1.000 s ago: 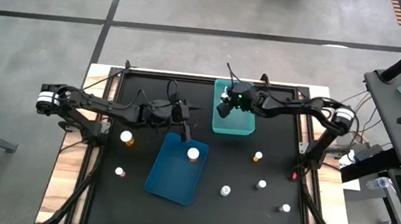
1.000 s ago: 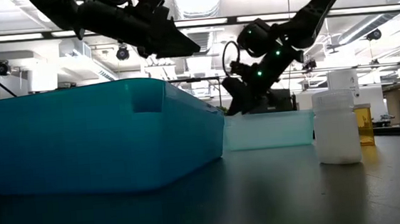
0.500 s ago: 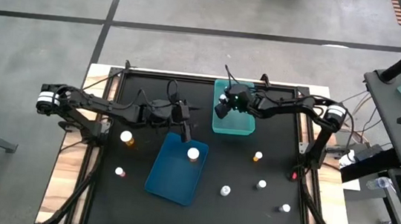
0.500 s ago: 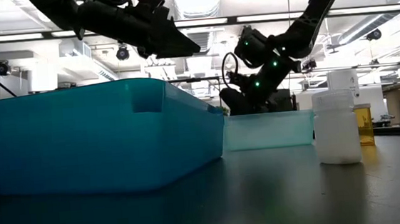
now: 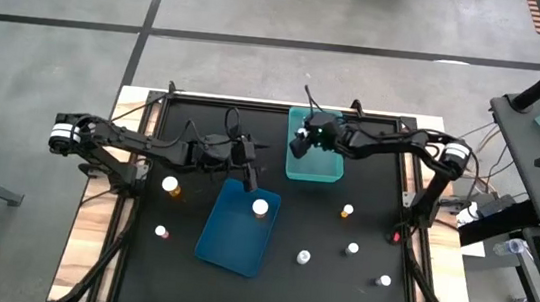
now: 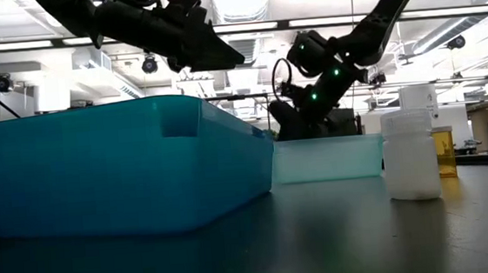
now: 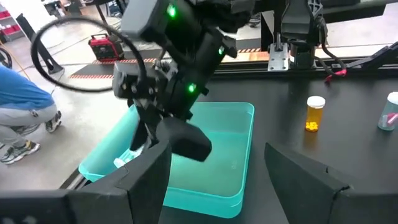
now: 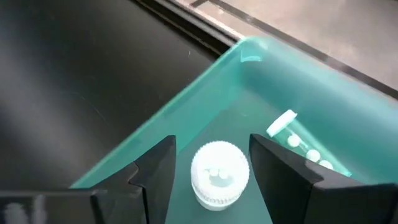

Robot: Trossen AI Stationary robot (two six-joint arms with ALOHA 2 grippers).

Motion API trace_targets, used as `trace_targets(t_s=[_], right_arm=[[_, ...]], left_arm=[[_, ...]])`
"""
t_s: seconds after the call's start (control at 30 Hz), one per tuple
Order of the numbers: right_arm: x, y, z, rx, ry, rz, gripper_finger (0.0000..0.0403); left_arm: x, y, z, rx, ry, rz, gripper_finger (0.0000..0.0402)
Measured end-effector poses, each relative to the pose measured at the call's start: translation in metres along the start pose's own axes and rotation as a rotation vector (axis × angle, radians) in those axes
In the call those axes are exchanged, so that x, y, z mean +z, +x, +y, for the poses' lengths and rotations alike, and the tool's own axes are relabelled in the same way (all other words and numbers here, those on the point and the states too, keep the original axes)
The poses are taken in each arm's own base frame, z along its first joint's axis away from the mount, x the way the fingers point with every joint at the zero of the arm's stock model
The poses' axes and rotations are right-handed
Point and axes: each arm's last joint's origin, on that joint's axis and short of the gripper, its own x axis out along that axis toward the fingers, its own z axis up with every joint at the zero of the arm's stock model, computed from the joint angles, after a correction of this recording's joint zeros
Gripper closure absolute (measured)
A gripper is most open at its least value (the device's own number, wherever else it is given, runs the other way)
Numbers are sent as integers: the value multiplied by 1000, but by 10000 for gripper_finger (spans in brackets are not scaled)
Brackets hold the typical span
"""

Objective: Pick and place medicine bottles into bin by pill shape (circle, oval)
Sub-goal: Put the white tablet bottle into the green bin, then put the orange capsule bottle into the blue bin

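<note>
1. Hovering inside the pale teal plastic bin (image 5: 315, 162) at the far middle of the black bench (image 5: 203, 114), the right gripper (image 8: 210, 163) has its jaws apart around a white-capped bottle (image 8: 218, 173) standing on the bin floor, with gaps showing on both sides of the cap.
2. A second small clear bottle (image 8: 298, 142) lies on its side in that bin, near a corner.
3. The left gripper (image 5: 249, 177) hangs above the far end of the deep blue plastic bin (image 5: 238, 228), jaws spread and empty.
4. One white-capped bottle (image 5: 260, 207) sits in the blue bin.
5. Six more bottles stand loose on the bench, among them an amber bottle with a white cap (image 7: 314, 114).
6. No label text is readable on any bottle.
</note>
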Motion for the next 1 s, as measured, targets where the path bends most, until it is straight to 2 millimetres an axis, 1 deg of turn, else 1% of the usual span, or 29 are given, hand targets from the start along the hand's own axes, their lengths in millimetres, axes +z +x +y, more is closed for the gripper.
trace_targets(t_s=[0.1,0.27,0.43,0.53,0.63,0.73,0.8,0.87,0.93,1.0], right_arm=[[8,-12,-1,4,3,-18,206],[21,-40,1,15,-3,-23,207],[24,-73,16,75,-65,-44,213],[20,-90,27,124,-112,-75,213],[15,-106,36,167,-165,-110,213],[11,-119,41,199,-206,-145,213],[9,-125,43,213,-235,-157,213],[8,-129,43,219,-251,-169,213],[8,-130,43,222,-259,-174,213],[7,-129,43,220,-270,-168,213]], left_arm=[[0,0,-1,-5,0,-1,159],[1,-2,-6,-22,2,-3,159],[1,-4,-14,-54,-41,-2,159],[-3,-6,-19,-79,-90,58,159],[-9,-10,-21,-112,-171,191,159],[-14,-20,-20,-146,-252,394,159],[-18,-33,-17,-138,-302,587,159],[-19,-48,-13,-102,-342,780,159],[-18,-67,-6,-29,-380,956,159],[-18,-85,0,62,-424,1085,159]])
